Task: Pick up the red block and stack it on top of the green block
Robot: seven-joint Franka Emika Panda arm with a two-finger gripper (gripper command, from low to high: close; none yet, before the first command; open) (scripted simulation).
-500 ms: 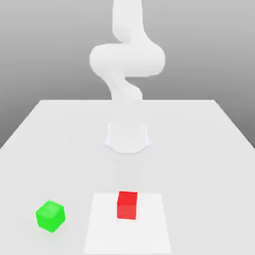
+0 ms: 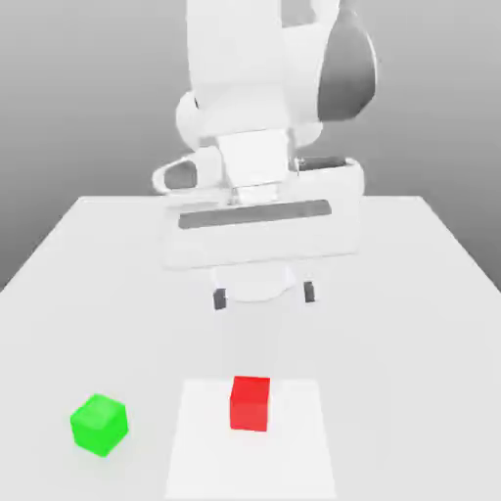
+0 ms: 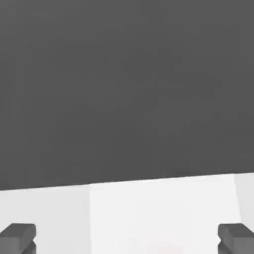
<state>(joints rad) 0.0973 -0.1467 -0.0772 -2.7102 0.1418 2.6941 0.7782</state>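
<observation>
The red block [image 2: 250, 403] is a cube, so it has no long axis; it sits flat and square, one face turned straight toward the exterior view, on a slightly brighter square patch [image 2: 294, 450] at the near edge of the surface [image 2: 411, 294]. The green block [image 2: 99, 424] rests to the exterior view's left of it, well apart, off the patch and turned so that a corner edge points toward the viewer.

My pincer [image 2: 264, 296] hangs above the middle of the surface, farther back than the red block and clear of both cubes. Its two dark fingertips [image 2: 220, 299] stand wide apart, with nothing between them. In the hand view the fingertips [image 3: 18, 236] show at the two lower corners, cut off by the frame, and a faint reddish tint at the frame's edge between them is too slight to make out.

My arm's upper links run out of the exterior view at the top. The surface is plain white and matte; behind it the room is a bare grey backdrop.
</observation>
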